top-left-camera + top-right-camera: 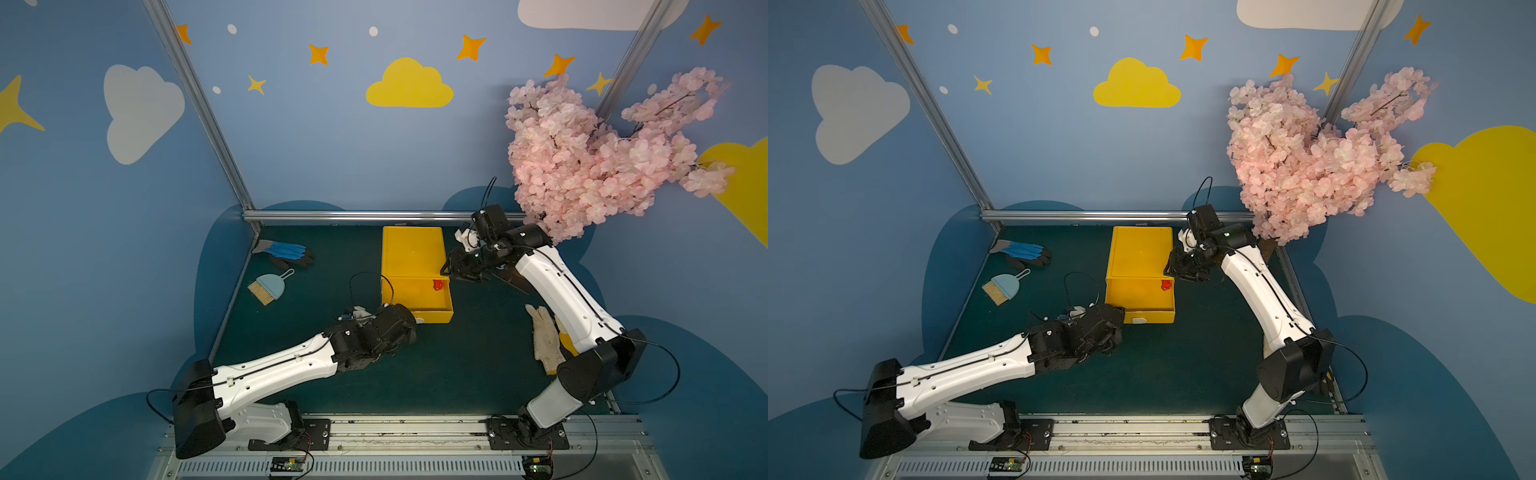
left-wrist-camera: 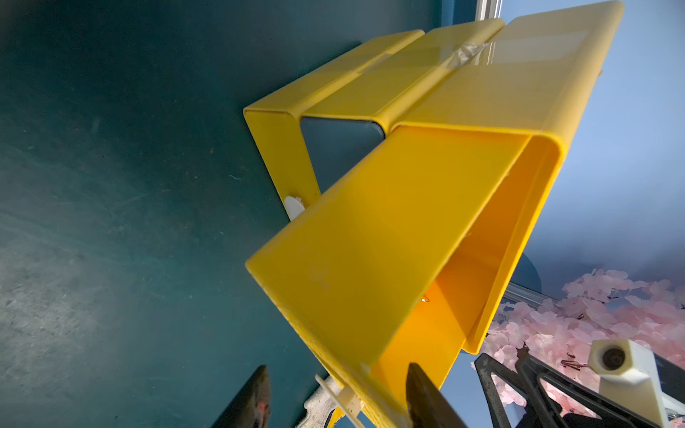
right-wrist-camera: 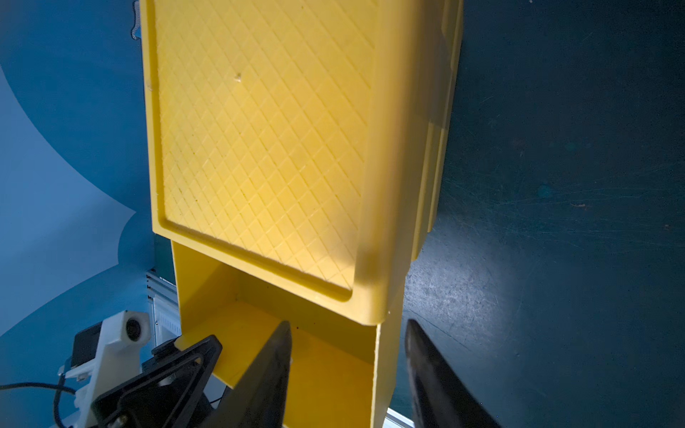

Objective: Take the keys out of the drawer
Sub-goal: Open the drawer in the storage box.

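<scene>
Left arm (image 1: 270,370) is stretched low across the mat (image 1: 457,374). Left gripper (image 2: 338,367) is held apart, its fingers straddling the drawer (image 1: 428,316) front wall, not clamped.

Right arm (image 1: 557,282) is bent in from the right. Right gripper (image 3: 347,321) is likewise apart, with one finger inside the drawer and one outside its right wall.

Mat is dark green. Walls (image 1: 311,145) are blue, painted with clouds and stars. Pink blossom (image 1: 582,166) is noted at back right.

Drawer is pulled out of the yellow box (image 1: 411,249). One red-tagged key (image 1: 438,284) is seen in its back right corner, near the right gripper.
</scene>
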`<state>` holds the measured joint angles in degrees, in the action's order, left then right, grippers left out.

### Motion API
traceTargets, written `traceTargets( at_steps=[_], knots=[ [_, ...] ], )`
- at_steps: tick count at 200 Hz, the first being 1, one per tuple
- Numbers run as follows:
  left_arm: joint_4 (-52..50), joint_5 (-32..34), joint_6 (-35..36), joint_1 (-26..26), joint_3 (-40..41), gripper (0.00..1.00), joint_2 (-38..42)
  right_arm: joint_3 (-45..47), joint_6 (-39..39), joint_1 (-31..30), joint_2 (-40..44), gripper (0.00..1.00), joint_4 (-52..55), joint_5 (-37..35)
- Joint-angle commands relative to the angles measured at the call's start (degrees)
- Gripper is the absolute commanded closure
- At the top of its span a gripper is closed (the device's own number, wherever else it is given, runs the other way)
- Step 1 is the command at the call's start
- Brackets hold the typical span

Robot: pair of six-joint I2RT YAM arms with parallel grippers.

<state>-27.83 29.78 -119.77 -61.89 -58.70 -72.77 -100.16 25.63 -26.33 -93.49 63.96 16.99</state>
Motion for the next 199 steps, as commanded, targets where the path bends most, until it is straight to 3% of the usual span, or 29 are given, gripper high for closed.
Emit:
traceTargets(
  at_steps=[1, 71, 154, 199],
  knots=[
    [-4.98, -2.89, -7.02, -1.30, 0.34, 0.41, 0.87, 0.58, -0.14, -0.57, 1.99, 0.49, 0.47, -0.72],
    [-11.48, -0.77, -10.95, -5.17, 0.17, 0.42, 3.45, 0.99, -1.57, -1.13, 3.65, 0.50, 1.78, -1.88],
    [-15.87, 1.05, -11.63, -6.14, -1.38, 0.43, 6.70, 2.17, -1.06, -1.88, 7.22, 0.51, 3.38, -2.22],
    [-18.95, 5.38, -6.03, -6.10, -5.90, 0.44, 9.14, 0.65, -5.80, -4.18, 9.58, 0.57, 5.09, -5.74]
  ],
)
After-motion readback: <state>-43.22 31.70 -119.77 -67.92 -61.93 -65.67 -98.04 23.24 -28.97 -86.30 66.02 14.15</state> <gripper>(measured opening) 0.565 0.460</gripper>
